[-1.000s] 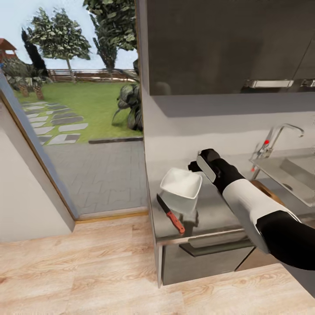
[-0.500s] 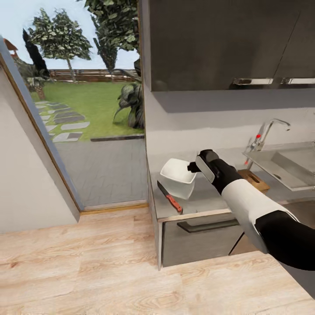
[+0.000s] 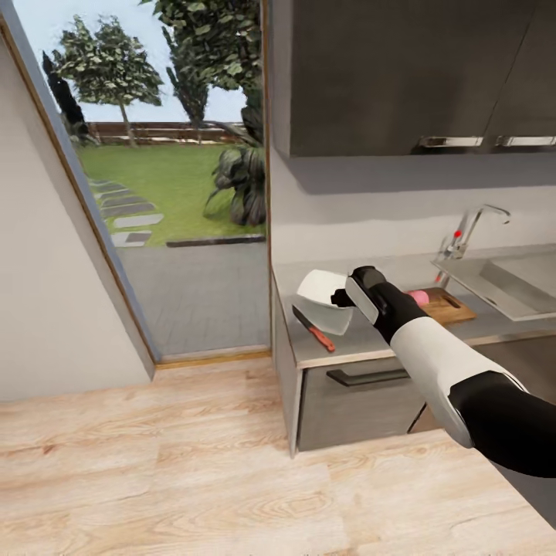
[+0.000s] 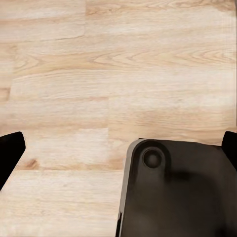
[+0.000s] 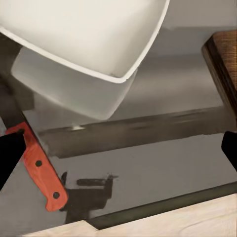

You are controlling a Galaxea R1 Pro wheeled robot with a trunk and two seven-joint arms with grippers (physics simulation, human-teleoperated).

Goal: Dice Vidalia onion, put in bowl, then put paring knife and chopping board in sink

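- Right hand [image 3: 340, 296] out over the counter [image 3: 371, 346], against the rim of the bowl [image 3: 324, 300]; bowl upright, standing on the worktop; whether gripping the rim or just beside it, cannot tell.
- Paring knife [image 3: 314, 329] flat on the counter at about 7 o'clock from the bowl, red handle toward the front edge.
- Chopping board [image 3: 444, 303] at 3 o'clock from the bowl, a pinkish onion [image 3: 419, 297] resting on it; sink [image 3: 513, 282] further along at 3 o'clock.
- Left hand [image 4: 118, 148] fingers spread wide, empty, above the wood floor [image 4: 118, 74].
- Best next: leave the bowl standing where it is, grasp the paring knife by its red handle to dice the onion.
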